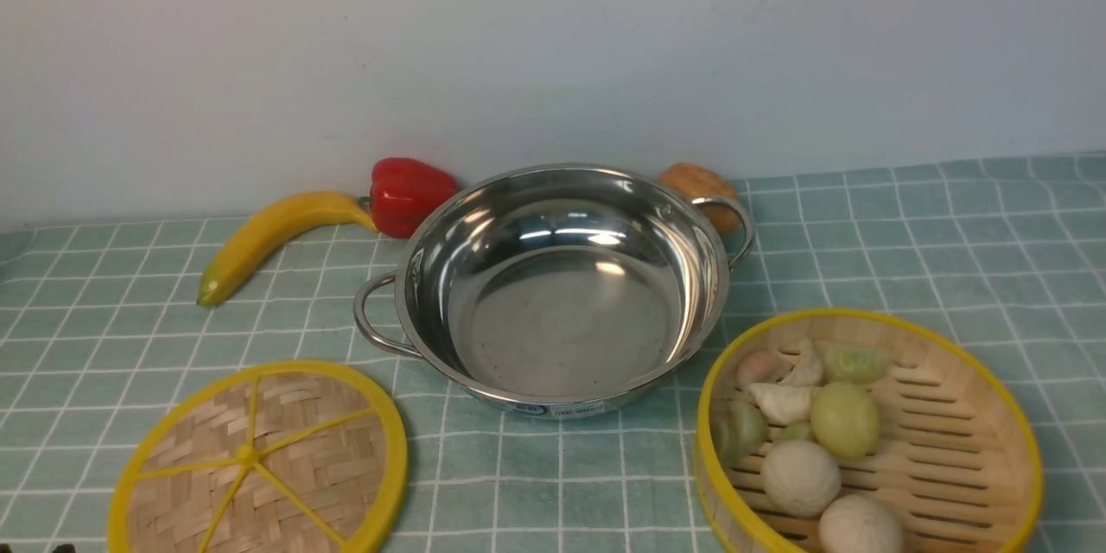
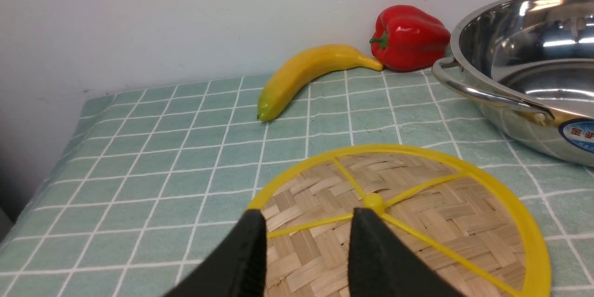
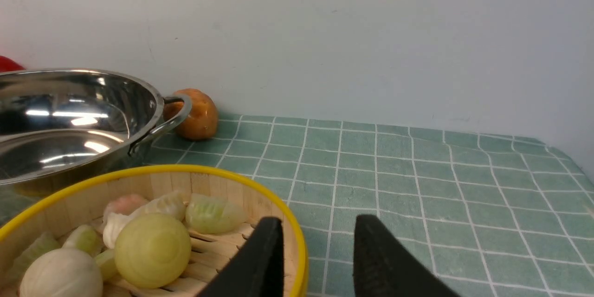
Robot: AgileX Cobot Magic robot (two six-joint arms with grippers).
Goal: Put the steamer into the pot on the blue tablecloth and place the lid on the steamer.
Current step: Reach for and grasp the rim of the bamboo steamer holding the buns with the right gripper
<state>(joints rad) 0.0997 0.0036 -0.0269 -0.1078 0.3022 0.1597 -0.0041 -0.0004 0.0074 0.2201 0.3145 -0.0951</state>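
The shiny steel pot (image 1: pixel 562 276) stands empty in the middle of the blue tablecloth (image 1: pixel 907 251). The bamboo steamer (image 1: pixel 950 441) sits at the front right, holding several dumplings and buns. The flat woven lid (image 1: pixel 259 458) lies at the front left. Neither gripper shows in the front view. In the left wrist view my left gripper (image 2: pixel 308 216) is open above the lid (image 2: pixel 417 213), near its yellow centre hub. In the right wrist view my right gripper (image 3: pixel 319 222) is open, one finger over the steamer (image 3: pixel 139 181) and the other outside its yellow rim.
A banana (image 1: pixel 268 233) and a red bell pepper (image 1: pixel 410 194) lie behind the pot on the left, by the wall. A brown potato (image 1: pixel 696 186) sits behind the pot's right handle. The cloth's left edge drops off beyond the banana (image 2: pixel 306 74).
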